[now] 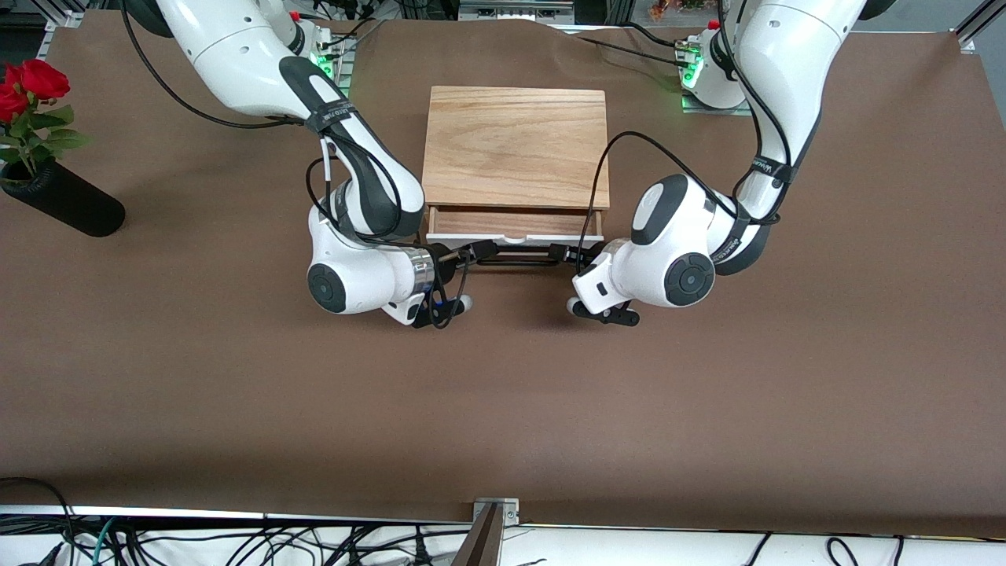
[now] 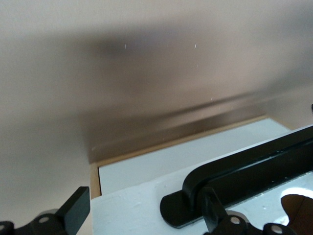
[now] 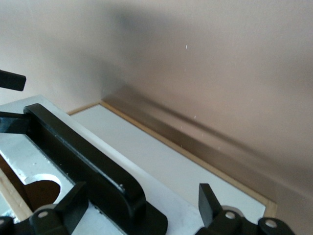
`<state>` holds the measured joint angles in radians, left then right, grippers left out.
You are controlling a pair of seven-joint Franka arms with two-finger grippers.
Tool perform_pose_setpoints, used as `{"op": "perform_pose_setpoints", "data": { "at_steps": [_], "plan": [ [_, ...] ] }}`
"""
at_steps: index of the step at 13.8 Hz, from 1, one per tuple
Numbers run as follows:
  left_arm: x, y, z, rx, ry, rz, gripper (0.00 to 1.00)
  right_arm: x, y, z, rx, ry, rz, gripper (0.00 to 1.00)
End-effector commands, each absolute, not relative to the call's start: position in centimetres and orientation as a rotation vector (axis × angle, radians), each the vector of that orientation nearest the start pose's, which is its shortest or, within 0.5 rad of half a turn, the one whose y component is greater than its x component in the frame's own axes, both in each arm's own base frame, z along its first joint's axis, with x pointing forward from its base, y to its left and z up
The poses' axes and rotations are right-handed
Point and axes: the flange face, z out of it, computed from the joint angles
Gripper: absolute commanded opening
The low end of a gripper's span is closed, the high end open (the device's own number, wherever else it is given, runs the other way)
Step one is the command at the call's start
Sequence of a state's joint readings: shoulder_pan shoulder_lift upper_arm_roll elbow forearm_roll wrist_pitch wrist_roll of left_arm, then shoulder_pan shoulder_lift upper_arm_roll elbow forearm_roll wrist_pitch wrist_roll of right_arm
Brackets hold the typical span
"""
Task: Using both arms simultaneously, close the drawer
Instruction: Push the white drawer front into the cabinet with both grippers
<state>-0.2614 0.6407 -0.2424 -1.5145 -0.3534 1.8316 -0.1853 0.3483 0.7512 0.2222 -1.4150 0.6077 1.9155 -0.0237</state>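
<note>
The drawer (image 1: pixel 515 223) stands a little way out of the oak box (image 1: pixel 515 145), its white front panel (image 1: pixel 515 236) and black bar handle (image 1: pixel 515 259) facing the front camera. My right gripper (image 1: pixel 471 253) is open at the handle's end toward the right arm; in the right wrist view the gripper (image 3: pixel 142 203) has its fingers (image 3: pixel 208 200) either side of the handle's (image 3: pixel 83 156) foot. My left gripper (image 1: pixel 562 253) is open at the other end; in the left wrist view the gripper (image 2: pixel 144 210) straddles the panel's (image 2: pixel 132 205) end by the handle (image 2: pixel 254 166).
A black vase with red roses (image 1: pixel 47 181) lies tilted at the right arm's end of the table. The brown table cover (image 1: pixel 503 409) stretches wide between the drawer and the front edge. Black cables hang from both arms beside the box.
</note>
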Motion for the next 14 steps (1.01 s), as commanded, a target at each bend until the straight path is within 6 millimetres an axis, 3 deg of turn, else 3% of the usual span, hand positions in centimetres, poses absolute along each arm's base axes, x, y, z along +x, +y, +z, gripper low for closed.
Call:
{"op": "perform_pose_setpoints", "data": {
  "at_steps": [1, 14],
  "plan": [
    [56.9, -32.3, 27.4, -3.297, 0.303, 0.953, 1.0, 58.5, 39.0, 26.4, -2.423, -0.343, 0.616, 1.0],
    [55.4, -32.1, 27.2, -3.222, 0.331, 1.09, 1.0, 55.7, 39.0, 26.0, -2.362, -0.429, 0.863, 1.0]
  ]
}}
